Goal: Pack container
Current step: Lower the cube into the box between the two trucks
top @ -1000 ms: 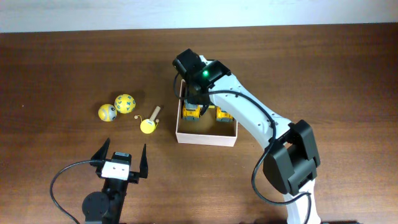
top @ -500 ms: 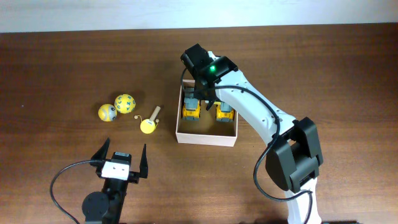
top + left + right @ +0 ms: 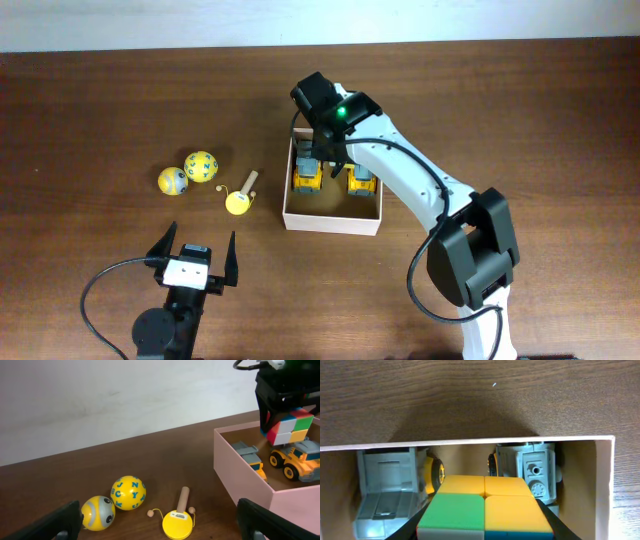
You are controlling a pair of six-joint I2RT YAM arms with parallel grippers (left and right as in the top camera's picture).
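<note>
Two trucks sit side by side in the container (image 3: 331, 222): the left truck (image 3: 306, 177) and the right truck (image 3: 361, 183); the container lies mid-table (image 3: 500, 100); the right gripper (image 3: 325, 140) hangs over its far end, closed on a cube (image 3: 289, 426) just above the trucks; the left gripper (image 3: 198, 240) is near the front edge, spread wide and empty; a yellow-and-grey ball (image 3: 172, 181), a lettered ball (image 3: 201, 166) and a yellow stick toy (image 3: 238, 203) lie left of the container.
</note>
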